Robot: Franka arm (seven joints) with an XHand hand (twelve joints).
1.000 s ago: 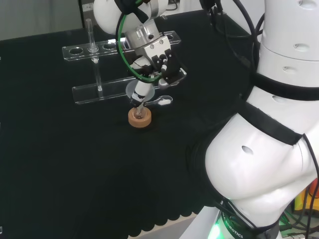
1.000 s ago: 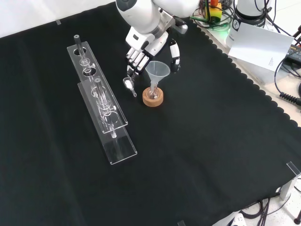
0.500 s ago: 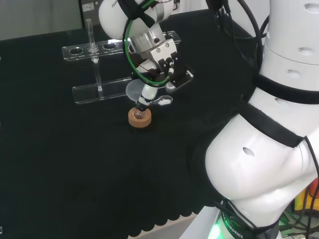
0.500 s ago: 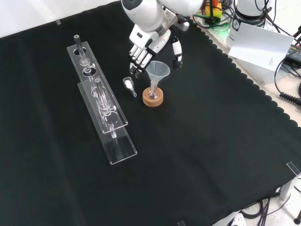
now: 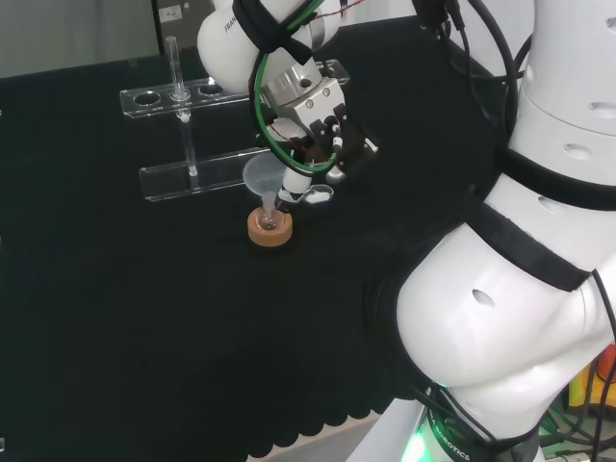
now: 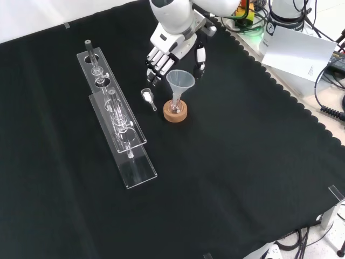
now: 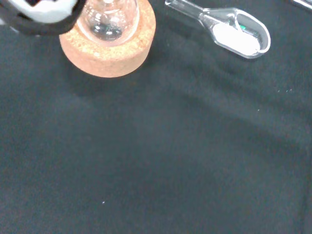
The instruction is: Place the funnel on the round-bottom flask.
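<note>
The light is even and bright, and it seems to come from above. The black cloth (image 6: 226,178) on the counter takes most of it and shows almost no shadow. Small glare spots sit on the white arm link (image 5: 500,318) in the head view and on the clear rack (image 6: 116,121) in the front view. In the wrist view the cork ring (image 7: 108,46) is quite sharp, while the white part of the robot hand (image 7: 44,9) beside it is blurred.

Black cloth (image 6: 242,162); tan cork ring (image 6: 176,114); clear funnel (image 6: 180,81), flask (image 7: 108,19) and rack (image 6: 116,118); white powder in the clear scoop (image 7: 234,34); white-and-black hand (image 6: 167,51).
</note>
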